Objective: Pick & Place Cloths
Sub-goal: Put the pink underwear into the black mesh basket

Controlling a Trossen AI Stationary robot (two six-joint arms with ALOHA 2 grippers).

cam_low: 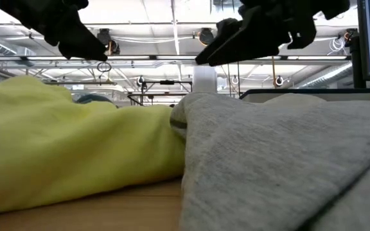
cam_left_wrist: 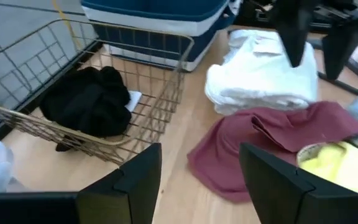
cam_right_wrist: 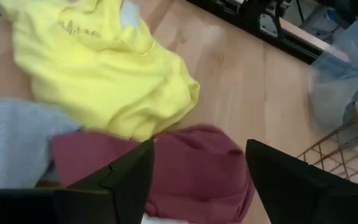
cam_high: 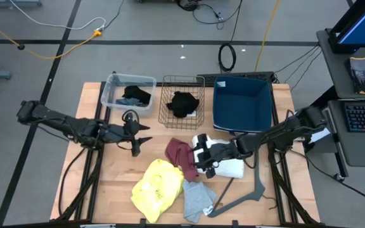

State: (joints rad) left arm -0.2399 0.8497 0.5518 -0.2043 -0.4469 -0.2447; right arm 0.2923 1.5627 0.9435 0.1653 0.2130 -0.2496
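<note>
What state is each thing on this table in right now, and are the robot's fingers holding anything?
Clear plastic bin: holds dark cloth.
Wire basket: holds black cloth.
Blue tub: looks empty.
Yellow cloth: crumpled on table.
Maroon cloth: loose on table.
White cloth: folded, under right arm.
Left fingers: open, empty.
Right fingers: open, empty.

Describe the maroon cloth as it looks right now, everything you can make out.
The maroon cloth is soft, matte fabric, lying crumpled with folds on the wooden table. The white cloth overlaps its far edge, the yellow cloth meets it on the other side. The right gripper hangs open just above it, not gripping.
</note>
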